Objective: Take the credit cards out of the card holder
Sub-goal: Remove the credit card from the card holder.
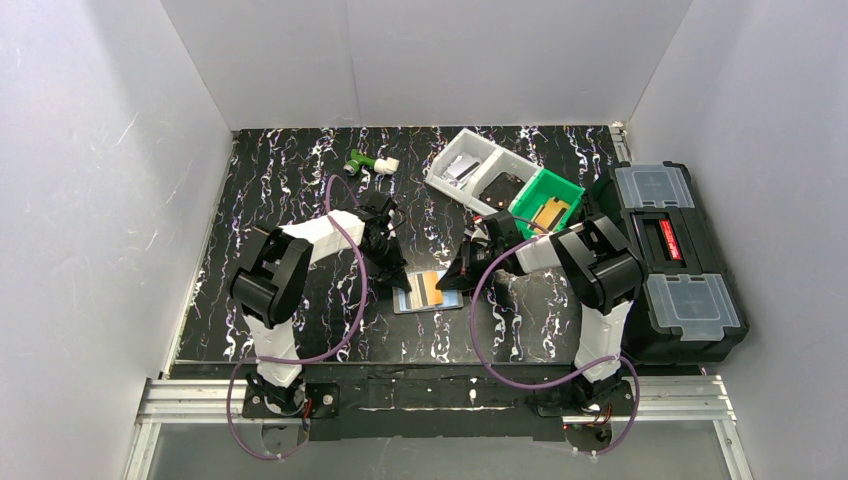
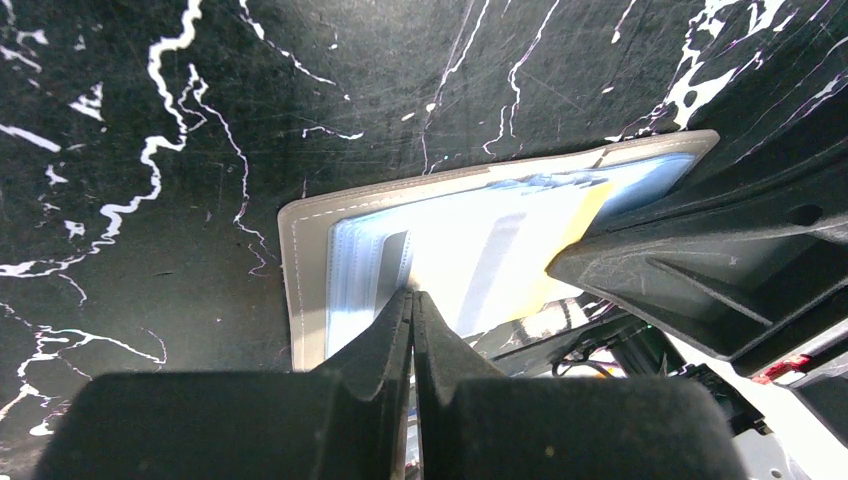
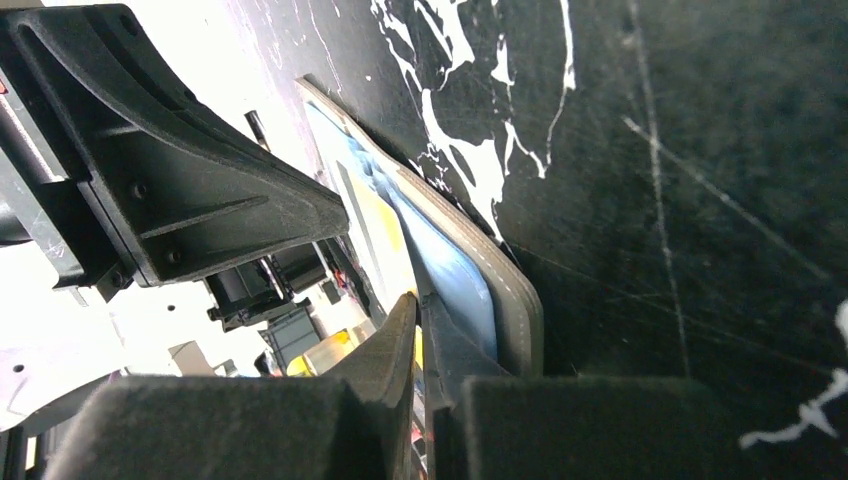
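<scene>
The card holder [image 1: 405, 303] lies open on the black marbled table, between my two grippers. A light blue card with an orange band [image 1: 428, 289] lies on it. In the left wrist view the holder's grey edge [image 2: 305, 260] frames shiny blue sleeves and the card [image 2: 500, 250]. My left gripper [image 1: 396, 277] [image 2: 412, 295] is shut, its tips on the sleeve at the card's left end. My right gripper [image 1: 458, 277] [image 3: 415, 300] is shut on the card's right edge [image 3: 375, 215], beside the holder's grey cover [image 3: 515, 300]. The plain blue card is not distinguishable.
A white bin [image 1: 470, 165] and a green bin [image 1: 545, 205] stand at the back right. A black toolbox [image 1: 670, 260] sits at the table's right edge. A small green and white object [image 1: 368, 162] lies at the back. White walls close in three sides.
</scene>
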### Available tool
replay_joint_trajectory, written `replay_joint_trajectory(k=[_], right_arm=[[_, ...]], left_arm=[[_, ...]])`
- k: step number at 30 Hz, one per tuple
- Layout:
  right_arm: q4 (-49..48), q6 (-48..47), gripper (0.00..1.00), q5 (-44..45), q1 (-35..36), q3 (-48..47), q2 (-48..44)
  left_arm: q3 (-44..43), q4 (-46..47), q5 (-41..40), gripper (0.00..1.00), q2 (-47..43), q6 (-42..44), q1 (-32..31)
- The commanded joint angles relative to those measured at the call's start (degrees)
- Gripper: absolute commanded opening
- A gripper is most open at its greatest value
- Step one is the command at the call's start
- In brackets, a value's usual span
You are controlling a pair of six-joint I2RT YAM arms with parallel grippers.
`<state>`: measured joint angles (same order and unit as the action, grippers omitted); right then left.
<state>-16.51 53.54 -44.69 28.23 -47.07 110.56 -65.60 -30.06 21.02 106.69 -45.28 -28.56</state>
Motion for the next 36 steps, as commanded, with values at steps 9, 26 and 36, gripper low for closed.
replay_joint_trajectory(k=[9, 26, 36], right_arm=[[0.76, -1.31, 0.39, -0.63, 0.16, -1.68, 2.4], [2.25, -1.8, 0.09, 1.05, 0.51, -1.97, 2.78], [4.87, -4.64, 0.06, 2.67, -3.52, 1.01, -1.5]], left_arm=[[4.47, -4.32, -12.79, 0.0, 5.77, 2.69, 0.56], [4.97, -5.08, -14.87, 0.0, 5.3, 2.24, 0.61], [5.52, -5.66, -16.62, 0.0, 4.93, 1.86, 0.84]])
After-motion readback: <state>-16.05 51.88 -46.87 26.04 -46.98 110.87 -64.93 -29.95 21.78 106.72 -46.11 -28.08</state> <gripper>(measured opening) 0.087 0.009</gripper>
